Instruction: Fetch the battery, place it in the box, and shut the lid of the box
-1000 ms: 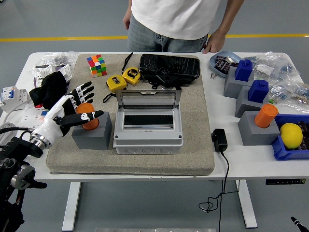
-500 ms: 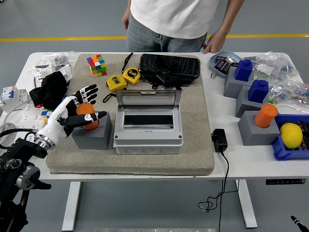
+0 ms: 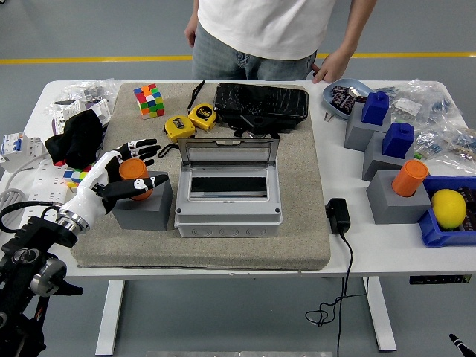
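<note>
- The left hand (image 3: 126,169) reaches over the grey block (image 3: 143,209), fingers spread around the orange battery (image 3: 134,178), with no firm grip visible.
- The battery stands upright in the grey block, just left of the box (image 3: 228,201).
- The box's lid (image 3: 230,153) stands open.
- A person's hand (image 3: 328,71) rests on the table (image 3: 387,249), beyond the box.

I see the box (image 3: 229,195) in the middle of the mat (image 3: 201,249), its lid (image 3: 230,152) standing up behind it. Left of it, the battery (image 3: 134,179) sits in a block (image 3: 143,208), with my left hand (image 3: 119,172) around it. Two tapes (image 3: 190,121) and a case (image 3: 261,103) lie behind.
</note>
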Motion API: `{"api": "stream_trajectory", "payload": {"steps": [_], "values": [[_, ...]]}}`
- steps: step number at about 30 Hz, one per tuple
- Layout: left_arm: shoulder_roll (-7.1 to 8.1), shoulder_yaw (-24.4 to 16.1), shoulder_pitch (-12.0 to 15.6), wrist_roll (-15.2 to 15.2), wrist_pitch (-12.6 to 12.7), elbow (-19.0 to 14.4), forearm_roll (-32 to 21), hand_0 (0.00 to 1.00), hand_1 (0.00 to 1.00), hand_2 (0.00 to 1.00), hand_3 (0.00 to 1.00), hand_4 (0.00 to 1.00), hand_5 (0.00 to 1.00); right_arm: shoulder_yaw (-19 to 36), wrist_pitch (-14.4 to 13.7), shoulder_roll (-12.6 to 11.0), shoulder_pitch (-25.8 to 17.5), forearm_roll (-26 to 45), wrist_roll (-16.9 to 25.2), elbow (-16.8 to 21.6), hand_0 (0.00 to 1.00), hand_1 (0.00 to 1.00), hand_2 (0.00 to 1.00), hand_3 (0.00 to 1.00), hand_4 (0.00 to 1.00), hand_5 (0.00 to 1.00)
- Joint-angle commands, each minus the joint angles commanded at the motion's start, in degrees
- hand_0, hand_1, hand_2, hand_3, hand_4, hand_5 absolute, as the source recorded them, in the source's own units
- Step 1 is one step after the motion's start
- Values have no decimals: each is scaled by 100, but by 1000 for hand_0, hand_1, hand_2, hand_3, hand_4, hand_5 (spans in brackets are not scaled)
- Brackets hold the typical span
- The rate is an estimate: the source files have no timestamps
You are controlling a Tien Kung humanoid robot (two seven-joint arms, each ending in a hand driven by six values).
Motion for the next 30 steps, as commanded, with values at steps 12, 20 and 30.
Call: {"api": "stream_trajectory", "payload": {"steps": [12,20,30], "values": [[-18,55,18,19,149,-43,192,818,844,757,690,870,2,12,0,-8,-2,6,5,-6,871,849,810,830,998,998],[-25,82,2,34,361,-59,355,798,833,727,630,814,2,28,2,-7,12,-1,6,-5,870,849,809,829,998,998],[-31,140,4,5,526,-64,412,632,662,514,505,797,2,39,5,-16,18,-11,8,-2,869,848,809,828,998,998]]}}
